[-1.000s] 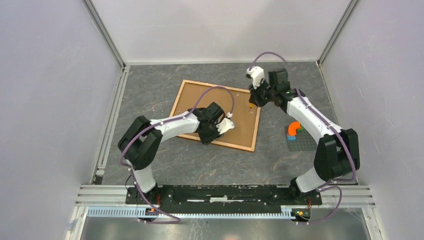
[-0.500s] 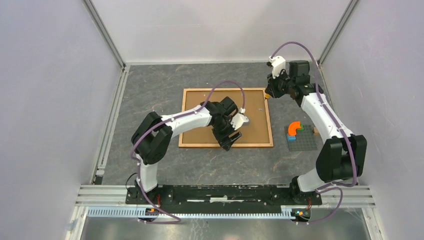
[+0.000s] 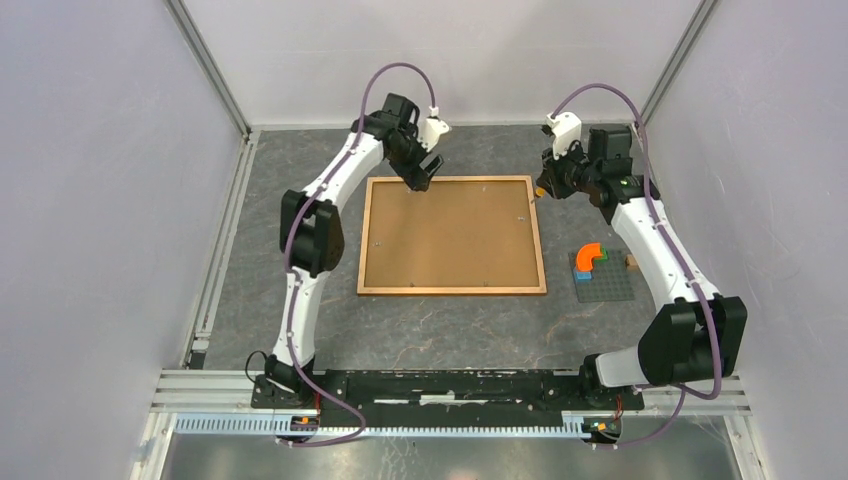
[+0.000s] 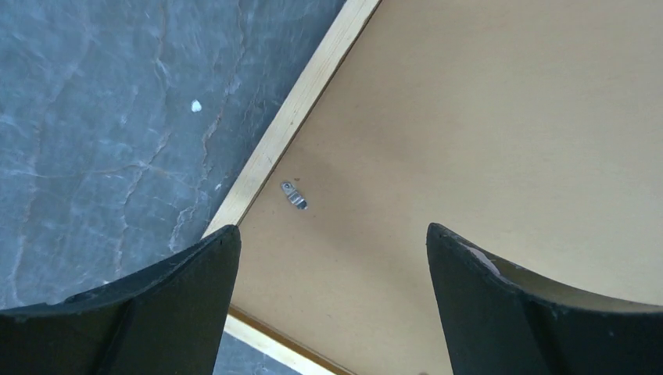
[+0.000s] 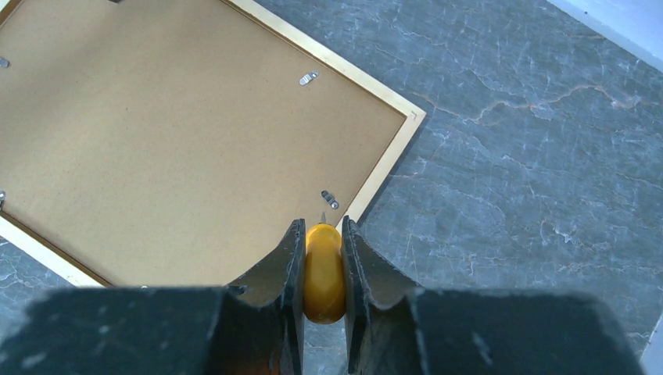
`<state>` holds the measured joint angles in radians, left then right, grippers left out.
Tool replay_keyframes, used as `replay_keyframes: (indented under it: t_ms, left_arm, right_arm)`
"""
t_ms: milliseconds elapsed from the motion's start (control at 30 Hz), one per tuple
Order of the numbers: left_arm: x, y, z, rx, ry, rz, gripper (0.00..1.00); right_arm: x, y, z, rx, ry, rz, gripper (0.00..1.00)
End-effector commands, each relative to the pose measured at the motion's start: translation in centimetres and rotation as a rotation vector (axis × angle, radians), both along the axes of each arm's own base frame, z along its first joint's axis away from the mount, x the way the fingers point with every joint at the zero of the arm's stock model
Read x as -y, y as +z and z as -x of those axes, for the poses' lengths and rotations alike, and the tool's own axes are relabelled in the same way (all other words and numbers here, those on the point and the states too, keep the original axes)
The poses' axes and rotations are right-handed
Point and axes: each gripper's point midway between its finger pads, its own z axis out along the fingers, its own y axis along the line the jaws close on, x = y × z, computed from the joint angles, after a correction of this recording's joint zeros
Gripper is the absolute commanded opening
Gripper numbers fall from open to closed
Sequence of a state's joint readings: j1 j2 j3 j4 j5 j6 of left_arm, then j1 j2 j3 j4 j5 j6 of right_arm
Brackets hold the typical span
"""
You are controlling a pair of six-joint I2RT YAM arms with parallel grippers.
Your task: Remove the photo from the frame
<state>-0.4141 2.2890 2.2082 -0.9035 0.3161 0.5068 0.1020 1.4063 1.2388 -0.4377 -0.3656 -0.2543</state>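
The frame (image 3: 450, 290) lies face down on the table, its brown fibreboard back (image 4: 485, 117) turned up. The photo is hidden beneath it. My left gripper (image 3: 424, 170) hovers open over the frame's far left corner, with a small metal clip (image 4: 294, 194) just beyond the left gripper (image 4: 332, 230) and nothing between its fingers. At the far right corner my right gripper (image 3: 543, 188) is shut on a yellow-handled tool (image 5: 323, 269). The tool's thin tip points at a metal clip (image 5: 329, 198) by the moulding. Another clip (image 5: 309, 77) sits by the adjoining near edge.
A small grey baseplate (image 3: 606, 280) with an orange curved brick (image 3: 590, 255) sits to the right of the frame, under the right arm. A small tan block (image 3: 631, 263) lies beside it. Enclosure walls close in on the left, back and right.
The frame has turned from askew to square with the table. My left gripper has left the frame's near middle, swung to the far left corner and opened. The right gripper shifted right, still holding the tool.
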Motion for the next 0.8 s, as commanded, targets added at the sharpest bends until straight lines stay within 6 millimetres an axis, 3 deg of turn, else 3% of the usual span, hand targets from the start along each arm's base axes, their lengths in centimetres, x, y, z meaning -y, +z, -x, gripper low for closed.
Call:
replay_keyframes:
  t_ms: [0, 233, 400, 567, 667, 767]
  left_arm:
    - [0.7, -2.6, -2.9, 0.1, -0.025, -0.09, 0.93]
    - [1.7, -5.4, -6.8, 0.148, 0.04, -0.085, 0.91]
    - [1.9, -7.8, -6.9, 0.139, 0.028, -0.117, 0.88]
    - [0.8, -9.9, -6.1, 0.08, 0.001, -0.15, 0.77]
    - [0.1, -9.5, -6.1, 0.051, 0.03, -0.137, 0.67]
    - [-0.7, -9.3, -4.4, -0.027, 0.002, -0.127, 0.55]
  right_arm:
    - [0.4, 0.4, 0.6, 0.013, -0.011, 0.001, 0.0]
    - [0.4, -0.1, 0.9, -0.005, -0.003, 0.01, 0.0]
    - [0.5, -0.3, 0.9, -0.009, 0.001, 0.016, 0.0]
    - [0.3, -0.4, 0.7, -0.013, 0.005, 0.014, 0.0]
    - [0.2, -0.4, 0.7, -0.015, 0.01, 0.009, 0.0]
    - [0.1, -0.6, 0.6, -0.02, 0.015, 0.005, 0.0]
